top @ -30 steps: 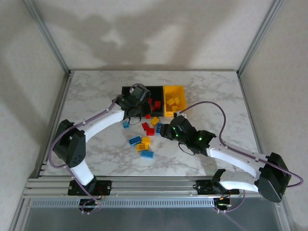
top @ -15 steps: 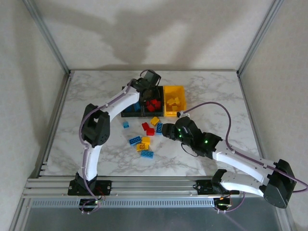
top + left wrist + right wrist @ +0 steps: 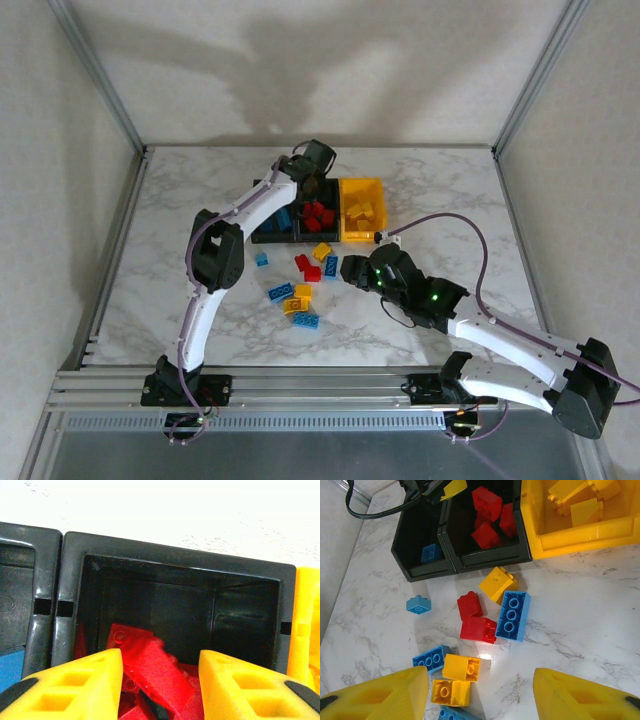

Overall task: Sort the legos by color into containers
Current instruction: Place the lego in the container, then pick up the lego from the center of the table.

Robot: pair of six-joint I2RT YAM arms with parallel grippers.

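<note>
Currently left gripper (image 3: 160, 655) is hovering spread over the middle black bin (image 3: 170, 562) of red bricks (image 3: 150, 667); right gripper (image 3: 480, 672) is hanging spread above loose bricks (image 3: 512, 615).

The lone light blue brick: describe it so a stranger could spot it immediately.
On the marble table, find the row of three bins and its leftmost black bin. Just in front of it the light blue brick lies alone, left of the main pile, smaller and paler than the other blue bricks.
</note>
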